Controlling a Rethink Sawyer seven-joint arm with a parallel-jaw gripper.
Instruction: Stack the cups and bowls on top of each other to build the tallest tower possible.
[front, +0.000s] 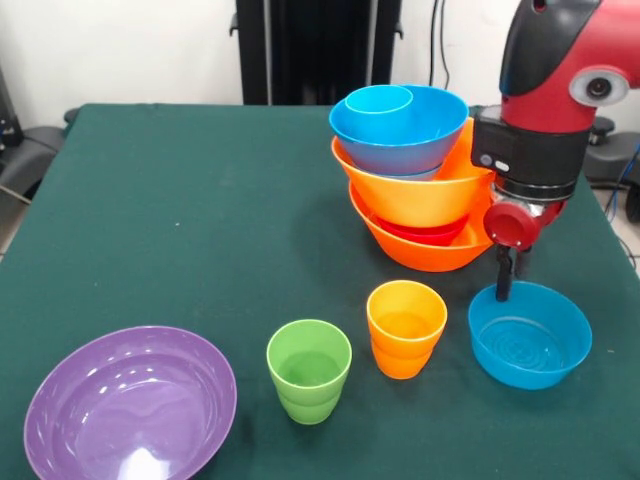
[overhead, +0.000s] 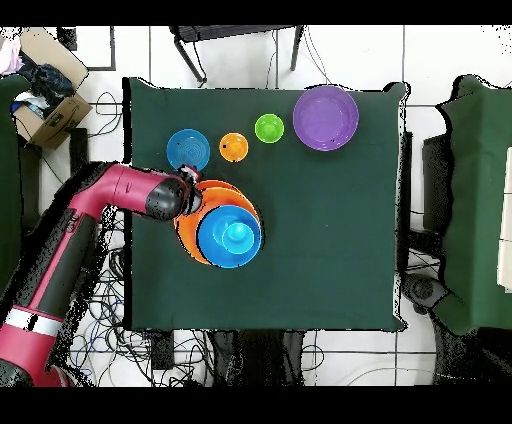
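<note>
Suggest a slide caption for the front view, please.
Gripper at a loose blue bowl beside the leaning tower.

One camera sits low across the desk (front: 180, 200), close in, facing the arm, so the pincer (front: 505, 280) hangs at the picture's right. The other looks straight down from high above, taking in the whole desk (overhead: 330, 260) and surrounding floor (overhead: 430, 70). Both share the desk top around the pincer (overhead: 190, 185).

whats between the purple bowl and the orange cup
The green cup stands between the purple bowl and the orange cup, apart from both. Both views show it; in the overhead view the three form a row.
</note>
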